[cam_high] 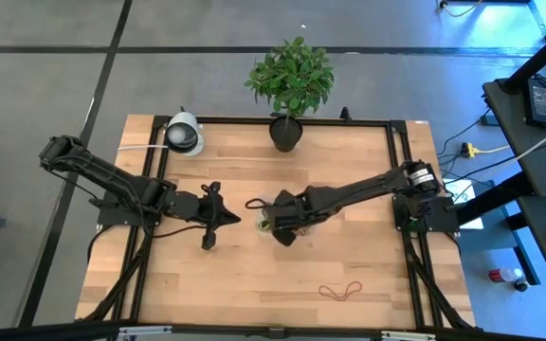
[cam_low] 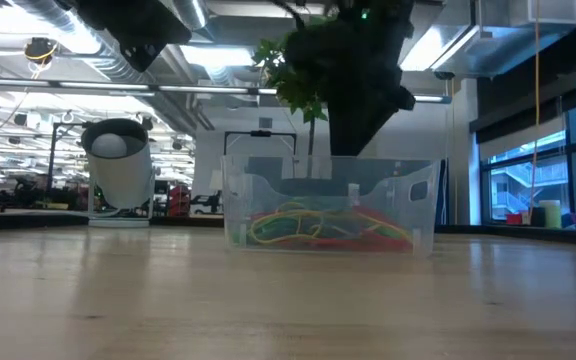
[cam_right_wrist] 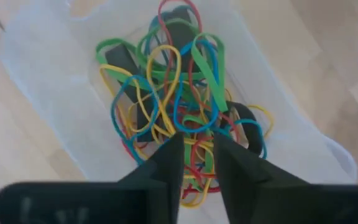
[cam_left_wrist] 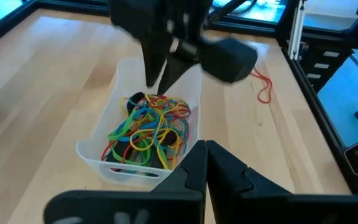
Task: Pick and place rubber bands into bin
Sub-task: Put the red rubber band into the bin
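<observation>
The bin (cam_left_wrist: 98,158) is a small clear tray near the table's middle (cam_high: 262,228). It holds a tangle of rubber bands (cam_left_wrist: 146,127) in red, green, blue, yellow and black (cam_right_wrist: 166,93). My right gripper (cam_right_wrist: 197,146) hangs just above the tangle, pointing steeply down, its fingers a little apart with nothing between them (cam_left_wrist: 157,87). My left gripper (cam_left_wrist: 207,149) is shut and waits just left of the bin (cam_high: 235,218). One red rubber band (cam_high: 342,291) lies loose on the wood toward the near right.
A dark pot with a green plant (cam_high: 285,133) stands at the far edge, beside a white round lamp (cam_high: 186,134) at the far left. A black frame rail (cam_high: 398,189) borders the table. In the low view the bin (cam_low: 258,190) sits in front of the plant.
</observation>
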You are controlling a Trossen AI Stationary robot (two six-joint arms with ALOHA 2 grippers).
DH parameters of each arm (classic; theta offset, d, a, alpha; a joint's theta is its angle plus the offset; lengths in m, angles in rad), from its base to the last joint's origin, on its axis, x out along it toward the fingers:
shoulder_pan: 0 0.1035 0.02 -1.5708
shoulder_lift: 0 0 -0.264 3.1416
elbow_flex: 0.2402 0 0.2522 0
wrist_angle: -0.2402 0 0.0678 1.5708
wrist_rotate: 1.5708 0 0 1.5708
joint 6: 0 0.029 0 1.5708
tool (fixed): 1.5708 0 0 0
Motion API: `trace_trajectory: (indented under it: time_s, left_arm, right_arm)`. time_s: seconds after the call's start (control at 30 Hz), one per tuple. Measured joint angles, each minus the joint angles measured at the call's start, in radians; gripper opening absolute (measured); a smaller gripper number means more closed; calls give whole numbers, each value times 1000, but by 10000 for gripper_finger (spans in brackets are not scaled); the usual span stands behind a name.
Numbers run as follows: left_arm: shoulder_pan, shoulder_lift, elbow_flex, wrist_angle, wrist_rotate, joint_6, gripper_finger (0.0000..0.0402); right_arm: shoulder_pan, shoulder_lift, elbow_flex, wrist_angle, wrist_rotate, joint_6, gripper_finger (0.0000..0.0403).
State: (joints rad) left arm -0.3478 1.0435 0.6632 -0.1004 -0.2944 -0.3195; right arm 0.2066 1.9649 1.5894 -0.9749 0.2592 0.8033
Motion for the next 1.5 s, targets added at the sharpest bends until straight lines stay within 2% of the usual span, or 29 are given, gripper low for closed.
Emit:
trace_trajectory:
  time_s: [0.2,0.33,0.53,0.63,0.73,0.87,0.9,0.97,1.17,1.27,1.4,1.5]
  left_arm:
    - [1,0,0,-6,-4,24,2]
    - [4,0,0,-13,-138,47,2]
    - [26,0,-1,-174,-241,-4,2]
    - [72,-6,-50,-142,-297,26,2]
    - [143,-42,-160,66,-215,78,2]
    - [267,-91,-342,434,75,163,2]
    - [296,-105,-375,493,117,166,2]
    - [344,-151,-427,560,137,152,2]
    - [405,-336,-502,540,178,164,2]
    - [408,-439,-509,434,185,162,2]
    - [408,-550,-509,285,183,158,2]
    - [408,-626,-509,242,185,158,2]
  right_arm:
    - [3,-84,1,-49,-1,27,156]
    - [52,-172,3,-122,3,79,188]
    - [203,-261,3,-263,26,204,199]
    - [288,-271,3,-324,67,289,200]
    - [361,-271,3,-375,83,373,200]
    - [424,-271,3,-417,85,426,200]
    - [437,-271,3,-423,84,425,200]
    - [458,-271,3,-427,57,436,200]
    - [516,-247,2,-464,-16,476,199]
    - [547,-233,-24,-465,-65,482,193]
    - [571,-231,-95,-395,-163,491,177]
    - [590,-231,-158,-304,-204,482,168]
